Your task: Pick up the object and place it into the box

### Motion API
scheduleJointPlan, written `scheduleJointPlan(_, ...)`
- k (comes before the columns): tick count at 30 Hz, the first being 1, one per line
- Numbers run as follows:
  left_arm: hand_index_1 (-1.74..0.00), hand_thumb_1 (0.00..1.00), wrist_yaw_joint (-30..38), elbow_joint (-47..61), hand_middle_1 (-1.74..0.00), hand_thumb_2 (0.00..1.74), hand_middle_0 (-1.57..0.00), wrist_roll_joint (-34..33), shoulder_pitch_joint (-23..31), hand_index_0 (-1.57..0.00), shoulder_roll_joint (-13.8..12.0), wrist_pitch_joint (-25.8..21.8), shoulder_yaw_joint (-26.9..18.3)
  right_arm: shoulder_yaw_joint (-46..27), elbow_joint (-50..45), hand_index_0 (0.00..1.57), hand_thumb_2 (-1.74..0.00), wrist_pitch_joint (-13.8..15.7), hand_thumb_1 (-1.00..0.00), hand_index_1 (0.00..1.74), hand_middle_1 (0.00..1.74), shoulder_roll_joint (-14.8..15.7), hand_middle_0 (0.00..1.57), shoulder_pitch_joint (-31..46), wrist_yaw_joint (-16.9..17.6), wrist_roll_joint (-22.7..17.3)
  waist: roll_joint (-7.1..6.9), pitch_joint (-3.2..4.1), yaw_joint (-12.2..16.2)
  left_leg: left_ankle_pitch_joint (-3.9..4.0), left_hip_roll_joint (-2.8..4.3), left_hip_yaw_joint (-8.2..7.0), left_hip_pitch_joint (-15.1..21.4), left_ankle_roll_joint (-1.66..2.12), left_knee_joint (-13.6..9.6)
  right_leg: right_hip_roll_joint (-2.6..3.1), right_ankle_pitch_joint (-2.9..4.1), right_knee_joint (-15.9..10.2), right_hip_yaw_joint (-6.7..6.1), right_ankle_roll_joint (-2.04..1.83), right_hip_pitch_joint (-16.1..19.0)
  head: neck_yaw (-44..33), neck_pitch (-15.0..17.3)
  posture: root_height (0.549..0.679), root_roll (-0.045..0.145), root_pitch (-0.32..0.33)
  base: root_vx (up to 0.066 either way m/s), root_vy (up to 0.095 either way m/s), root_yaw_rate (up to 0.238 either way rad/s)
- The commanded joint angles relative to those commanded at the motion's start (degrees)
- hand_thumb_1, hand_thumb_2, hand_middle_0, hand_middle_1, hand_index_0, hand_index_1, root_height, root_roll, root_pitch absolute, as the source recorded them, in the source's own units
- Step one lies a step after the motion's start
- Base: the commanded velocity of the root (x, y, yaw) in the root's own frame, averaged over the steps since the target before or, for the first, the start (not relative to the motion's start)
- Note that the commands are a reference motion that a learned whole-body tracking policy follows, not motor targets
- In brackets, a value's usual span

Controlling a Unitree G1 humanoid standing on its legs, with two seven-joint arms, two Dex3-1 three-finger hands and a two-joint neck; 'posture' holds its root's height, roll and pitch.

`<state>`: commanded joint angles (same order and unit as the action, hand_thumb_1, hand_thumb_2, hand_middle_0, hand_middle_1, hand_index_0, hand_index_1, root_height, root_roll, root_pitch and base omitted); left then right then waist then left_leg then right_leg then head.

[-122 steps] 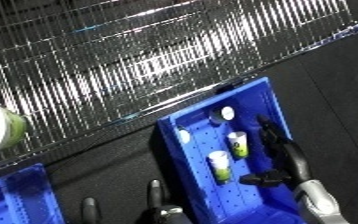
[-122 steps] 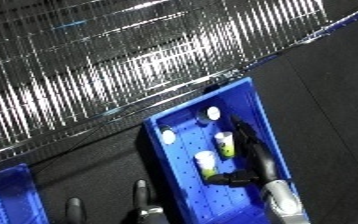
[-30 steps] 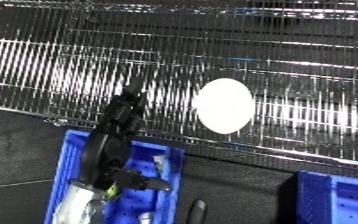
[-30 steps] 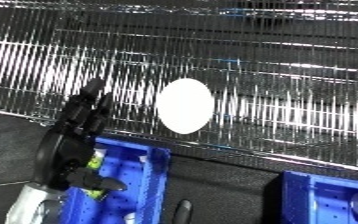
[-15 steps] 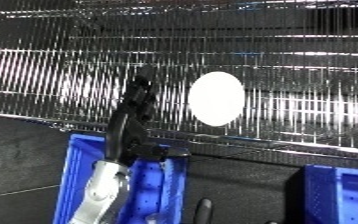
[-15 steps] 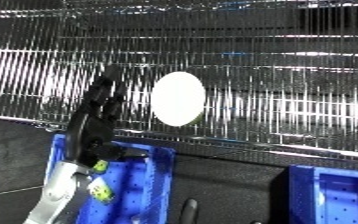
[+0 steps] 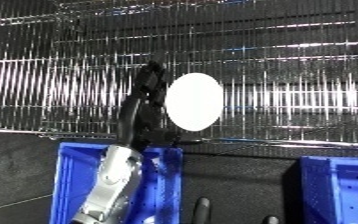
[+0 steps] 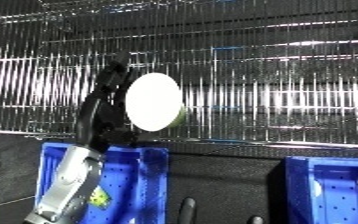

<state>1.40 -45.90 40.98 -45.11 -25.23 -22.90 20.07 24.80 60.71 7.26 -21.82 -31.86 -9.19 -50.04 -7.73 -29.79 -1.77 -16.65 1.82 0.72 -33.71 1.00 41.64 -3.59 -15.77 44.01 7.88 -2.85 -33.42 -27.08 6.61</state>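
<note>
Reaching for the white object on the wire shelf

The left hand (image 7: 147,107) stretches up over the left bin (image 7: 69,175) onto the wire shelf (image 7: 291,65), its dark fingers straight and apart, lying just beside the white object (image 7: 193,108) at its 9 o'clock side; whether they touch it I cannot tell. The object is a pale oval that sits on the shelf wires, above and at about 1 o'clock from the left bin, with a hint of green at its lower right edge in the right eye view. To do this step well, I judge the fingers should slide further round the far side before curling, since a round body on wires may roll off toward 3 o'clock. The silver forearm (image 7: 111,182) rises steeply from 6 o'clock across the bin. A second bin (image 7: 335,190) lies at 4 o'clock; the right hand is out of view.
</note>
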Motion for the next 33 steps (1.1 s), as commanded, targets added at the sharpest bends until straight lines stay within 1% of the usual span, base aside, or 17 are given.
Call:
scheduleJointPlan(7,-0.61,0.35,-0.1,-0.4,-0.61,0.61,-0.55,-0.1,-2.5,-0.55,0.3,1.3,0.8,0.1,-1.4,0.00,0.00,-0.3,0.00,0.00,0.00,0.2,0.00,0.3,0.9,-0.9,-0.30,0.00,0.8,-0.15,0.10,-0.06,0.3,0.17,0.0,0.07,0.08,-0.3,-0.32,-0.17,0.1,-1.1,-0.5,0.631,0.008,0.114,0.006,0.003,-0.025)
scheduleJointPlan(15,-1.30,0.75,-0.4,-2.3,-1.30,1.30,-1.18,-0.1,-4.4,-1.18,0.4,2.2,1.1,0.3,-1.5,0.00,0.00,0.1,0.00,0.00,0.00,0.5,0.00,0.3,1.0,-1.2,-0.41,0.00,1.3,0.06,0.24,-0.28,0.6,0.36,-0.8,0.07,0.19,-0.9,-0.43,-0.26,0.3,-2.0,-1.3,0.632,0.010,0.118,-0.012,0.003,-0.005)
scheduleJointPlan(20,-1.74,1.00,-1.5,-3.6,-1.74,1.74,-1.57,-0.2,-4.2,-1.57,0.0,2.2,0.9,0.3,-1.2,0.00,0.00,0.3,0.00,0.00,0.00,0.8,0.00,0.4,0.8,-1.1,-0.17,0.00,1.2,0.23,0.15,-0.28,1.0,0.47,-1.3,-0.10,0.12,-1.2,-0.41,-0.25,0.5,-2.3,-1.8,0.633,0.013,0.118,-0.015,0.000,0.018)
scheduleJointPlan(23,-1.74,1.00,-1.6,-4.2,-1.74,1.74,-1.57,-0.1,-3.6,-1.57,-0.7,2.1,0.5,0.4,-0.9,0.00,0.00,0.6,0.00,0.00,0.00,0.9,0.00,0.6,0.7,-1.1,0.23,0.00,1.0,0.25,-0.04,-0.28,1.5,0.45,-1.5,-0.32,-0.05,-1.2,-0.30,-0.17,0.8,-2.3,-1.9,0.633,0.015,0.116,-0.013,0.006,0.033)
scheduleJointPlan(27,-1.74,1.00,-1.1,-3.4,-1.74,1.74,-1.57,0.9,-1.5,-1.57,-1.9,2.1,-0.5,0.0,-1.0,0.00,0.00,1.0,0.00,0.00,0.00,0.8,0.00,1.6,1.0,-1.1,1.09,0.00,0.3,0.32,-0.44,-0.07,1.9,0.46,-1.8,-0.86,-0.38,-1.1,-0.03,-0.05,1.1,-1.5,-2.0,0.634,0.021,0.112,-0.009,0.002,0.088)
scheduleJointPlan(29,-1.74,1.00,-0.9,-2.5,-1.74,1.74,-1.57,3.4,0.4,-1.57,-2.6,2.7,-1.5,-0.5,-1.2,0.00,0.00,1.3,0.00,0.00,0.00,0.7,0.00,2.3,1.3,-1.0,1.67,0.00,-0.1,0.42,-0.70,0.16,2.1,0.45,-1.9,-1.19,-0.55,-0.9,0.14,0.02,1.3,-1.5,-2.6,0.634,0.024,0.110,0.000,0.001,0.123)
scheduleJointPlan(33,-1.74,1.00,-3.7,1.1,-1.74,1.74,-1.57,12.1,5.7,-1.57,-3.5,3.9,-4.7,-1.6,-2.1,0.00,0.00,2.3,0.00,0.00,0.00,-0.1,0.00,4.3,1.9,-1.2,2.85,0.00,-1.2,0.57,-1.35,0.65,2.1,0.29,-2.3,-1.69,-0.75,-0.9,0.63,0.13,1.4,-0.4,-3.4,0.635,0.027,0.113,-0.010,-0.008,0.128)
